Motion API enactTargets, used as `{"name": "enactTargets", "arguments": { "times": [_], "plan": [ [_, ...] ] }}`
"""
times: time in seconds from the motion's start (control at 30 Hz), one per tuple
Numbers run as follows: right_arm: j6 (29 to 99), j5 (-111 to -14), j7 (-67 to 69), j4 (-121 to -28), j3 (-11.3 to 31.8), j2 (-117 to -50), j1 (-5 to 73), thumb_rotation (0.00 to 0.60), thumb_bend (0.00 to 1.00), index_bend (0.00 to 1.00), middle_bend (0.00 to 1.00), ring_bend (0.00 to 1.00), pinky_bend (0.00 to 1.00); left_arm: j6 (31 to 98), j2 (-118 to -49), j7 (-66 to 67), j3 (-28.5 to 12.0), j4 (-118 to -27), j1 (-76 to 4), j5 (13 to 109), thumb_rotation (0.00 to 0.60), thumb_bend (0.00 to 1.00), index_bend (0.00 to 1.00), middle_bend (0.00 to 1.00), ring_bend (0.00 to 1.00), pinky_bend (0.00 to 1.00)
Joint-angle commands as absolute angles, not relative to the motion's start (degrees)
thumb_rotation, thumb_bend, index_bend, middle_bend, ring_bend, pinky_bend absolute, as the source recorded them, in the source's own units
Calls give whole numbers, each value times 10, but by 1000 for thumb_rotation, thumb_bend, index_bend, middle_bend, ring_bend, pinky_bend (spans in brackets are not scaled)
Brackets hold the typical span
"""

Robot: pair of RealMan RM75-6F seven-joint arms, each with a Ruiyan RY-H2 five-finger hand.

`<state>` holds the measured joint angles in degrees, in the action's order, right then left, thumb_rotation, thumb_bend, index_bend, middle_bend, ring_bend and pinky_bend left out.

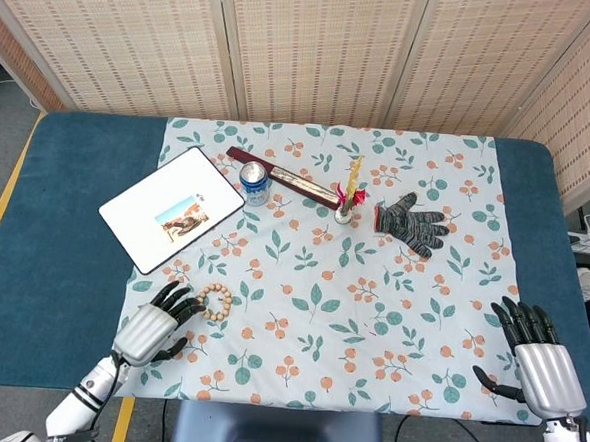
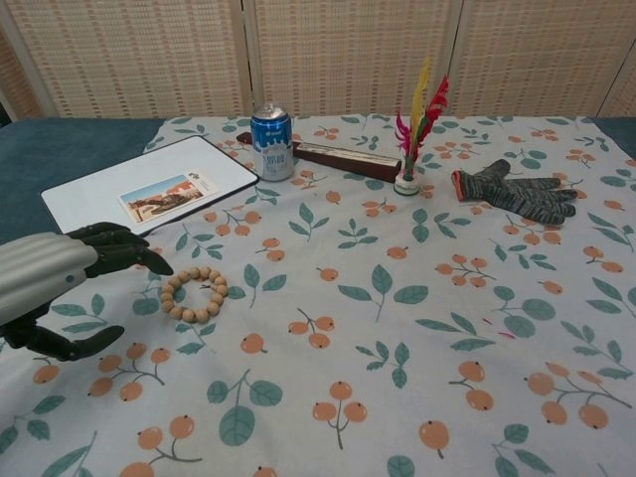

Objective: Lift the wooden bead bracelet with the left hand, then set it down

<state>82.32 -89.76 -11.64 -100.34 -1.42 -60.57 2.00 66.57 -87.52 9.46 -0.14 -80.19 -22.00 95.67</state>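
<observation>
only head view shows right hand (image 1: 545, 365)

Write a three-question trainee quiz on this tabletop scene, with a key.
1. True or false: the left hand already holds the bracelet.
2. What stands nearest the can? A) glove B) white board C) bracelet
3. Fill in: the right hand rests open near the table's ____ edge.

Key: 1 false, its fingers are beside the bracelet, open. 2 B. 3 right.
</observation>
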Motion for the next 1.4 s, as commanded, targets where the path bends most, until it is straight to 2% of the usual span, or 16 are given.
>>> {"name": "enactTargets", "arguments": {
  "times": [0.03,0.23,0.7,0.9,1.27,1.4],
  "plan": [
    [823,-897,-116,-1004,-14,-605,20,372,184,0,0,0,0,646,-897,104,-13,-774,-234,935,565,437,181,237,140,39],
    [819,-893,-115,-1006,-15,-603,21,373,184,0,0,0,0,645,-914,129,-6,-756,-242,934,572,437,238,304,190,38],
    [819,-894,-114,-1010,-17,-600,20,372,184,0,0,0,0,641,-952,161,-1,-730,-263,931,594,437,285,317,191,38],
    [823,-897,-110,-1011,-17,-597,19,373,184,0,0,0,0,630,-966,186,-1,-715,-273,923,600,438,352,420,234,38],
    [827,-898,-105,-1011,-17,-594,17,372,184,0,0,0,0,604,-972,236,-2,-706,-285,895,600,441,380,446,262,39],
    [827,-898,-105,-1011,-17,-593,17,372,184,0,0,0,0,600,-972,251,-1,-709,-290,891,600,445,446,527,318,41]
  ]
}}
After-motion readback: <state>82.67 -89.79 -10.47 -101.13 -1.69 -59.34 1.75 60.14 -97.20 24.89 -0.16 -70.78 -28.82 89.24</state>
